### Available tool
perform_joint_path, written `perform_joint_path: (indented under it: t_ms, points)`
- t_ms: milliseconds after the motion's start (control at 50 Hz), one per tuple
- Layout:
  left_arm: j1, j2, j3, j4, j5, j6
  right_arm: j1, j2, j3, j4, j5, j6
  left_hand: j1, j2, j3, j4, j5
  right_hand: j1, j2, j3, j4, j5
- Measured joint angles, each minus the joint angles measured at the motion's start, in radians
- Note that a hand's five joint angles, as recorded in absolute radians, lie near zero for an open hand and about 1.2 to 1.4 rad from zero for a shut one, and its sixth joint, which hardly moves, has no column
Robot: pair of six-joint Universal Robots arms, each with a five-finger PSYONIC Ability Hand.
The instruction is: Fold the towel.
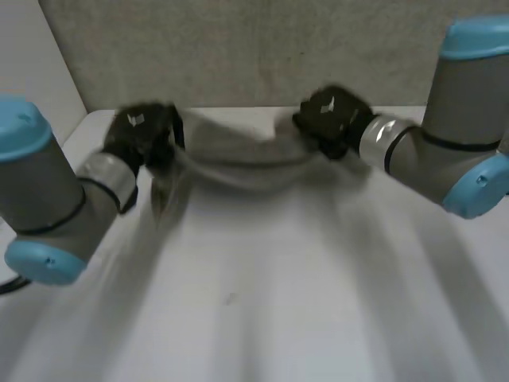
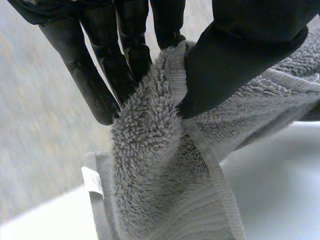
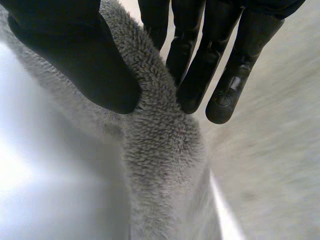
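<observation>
- towel (image 1: 238, 155) sags between the two hands at the far side of the counter (image 1: 278, 302)
- left robot hand (image 1: 139, 131) pinches one end, thumb against fingers
- right robot hand (image 1: 330, 119) clamps the other end likewise

Both aloft — left robot hand (image 1: 137, 132) and right robot hand (image 1: 334, 119) pinch thumbs against fingers (image 3: 220, 65).

The towel (image 1: 238, 155) stretches between my hands along the far edge of the table (image 1: 278, 302). My left hand (image 1: 139, 135) pinches its left end near the far left corner; my right hand (image 1: 330, 119) pinches its right end, right of middle.
</observation>
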Motion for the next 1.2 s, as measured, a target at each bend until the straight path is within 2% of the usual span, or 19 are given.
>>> perform_joint_path:
  t_ms: [120,200,400,500,640,660,720,740,760,780,900,960,1020,1100,1120,1140,1160,1180,1200]
  points:
    - [-0.017,-0.005,-0.093,-0.092,0.002,0.061,-0.008,0.090,-0.008,0.198,-0.010,-0.061,0.000,0.000,0.000,0.000,0.001,0.000,0.000,0.000,0.000,0.000]
    - [-0.041,0.029,-0.120,-0.117,0.003,0.078,-0.024,0.095,-0.018,0.248,0.007,-0.080,0.000,0.000,0.000,0.000,0.001,0.000,0.000,0.000,0.000,0.000]
    - [-0.080,0.119,-0.145,-0.120,0.000,0.074,-0.044,0.106,-0.022,0.078,0.052,-0.006,0.000,0.000,0.000,0.000,0.001,0.000,0.000,0.000,0.000,0.001]
    - [-0.092,0.126,-0.156,-0.123,-0.002,0.064,-0.035,0.101,0.010,0.054,0.089,0.002,0.000,0.000,0.000,0.000,0.001,0.000,0.000,0.000,0.000,0.001]
    - [-0.131,0.154,-0.178,-0.125,-0.002,0.053,-0.042,-0.032,0.155,0.077,0.095,-0.004,0.000,0.000,0.000,0.000,0.001,0.000,0.000,0.000,0.000,0.001]
    - [-0.148,0.174,-0.183,-0.125,-0.002,0.051,-0.065,-0.114,0.223,0.086,0.085,-0.006,0.000,0.000,0.000,0.000,0.001,0.000,0.000,0.000,0.000,0.001]
    - [-0.159,0.188,-0.183,-0.125,-0.002,0.050,-0.086,-0.167,0.261,0.090,0.079,-0.007,0.000,0.000,0.000,0.000,0.001,0.000,0.000,0.000,0.000,0.001]
    - [-0.178,0.213,-0.183,-0.123,-0.002,0.046,-0.127,-0.267,0.316,0.095,0.062,-0.007,0.000,0.000,0.000,0.000,0.001,0.000,0.000,0.000,0.000,0.001]
    - [-0.178,0.213,-0.183,-0.123,-0.002,0.046,-0.127,-0.267,0.316,0.095,0.062,-0.007,0.000,0.000,0.000,0.000,0.001,0.000,0.000,0.000,0.000,0.001]
    - [-0.189,0.229,-0.183,-0.122,-0.002,0.042,-0.153,-0.331,0.343,0.098,0.046,-0.006,0.000,0.000,0.000,0.000,0.001,0.000,0.000,0.000,0.000,0.001]
    - [-0.200,0.252,-0.182,-0.116,-0.003,0.023,-0.189,-0.420,0.353,0.107,-0.010,-0.005,0.000,0.000,0.000,0.000,0.001,0.000,0.000,0.000,0.000,0.001]
    - [-0.195,0.251,-0.182,-0.113,-0.004,0.011,-0.189,-0.389,0.323,0.111,-0.035,-0.004,0.000,0.000,0.000,0.000,0.001,0.000,0.000,0.000,0.000,0.001]
    - [-0.186,0.234,-0.181,-0.110,-0.005,0.004,-0.172,-0.294,0.262,0.113,-0.039,-0.005,0.000,0.000,0.000,0.000,0.001,0.000,0.000,0.000,0.000,0.001]
    - [-0.176,0.189,-0.177,-0.107,-0.008,0.003,-0.134,-0.133,0.150,0.108,-0.008,-0.014,0.000,0.000,0.000,0.000,0.001,0.000,0.000,0.000,0.000,0.001]
    - [-0.172,0.168,-0.174,-0.106,-0.008,0.003,-0.117,-0.054,0.091,0.104,0.014,-0.024,0.000,0.000,0.000,0.000,0.001,0.000,0.000,0.000,0.000,0.001]
    - [-0.172,0.168,-0.174,-0.106,-0.008,0.003,-0.117,-0.054,0.091,0.104,0.014,-0.024,0.000,0.000,0.000,0.000,0.001,0.000,0.000,0.000,0.000,0.001]
    - [-0.164,0.137,-0.170,-0.104,-0.009,0.004,-0.097,0.045,0.012,0.096,0.043,-0.043,0.000,0.000,0.000,0.000,0.001,0.000,0.000,0.000,0.000,0.001]
    - [-0.164,0.137,-0.170,-0.104,-0.009,0.004,-0.097,0.045,0.012,0.096,0.043,-0.043,0.000,0.000,0.000,0.000,0.001,0.000,0.000,0.000,0.000,0.001]
    - [-0.159,0.117,-0.166,-0.103,-0.009,0.004,-0.086,0.105,-0.038,0.090,0.061,-0.058,0.000,0.000,0.000,0.000,0.001,0.000,0.000,0.000,0.000,0.001]
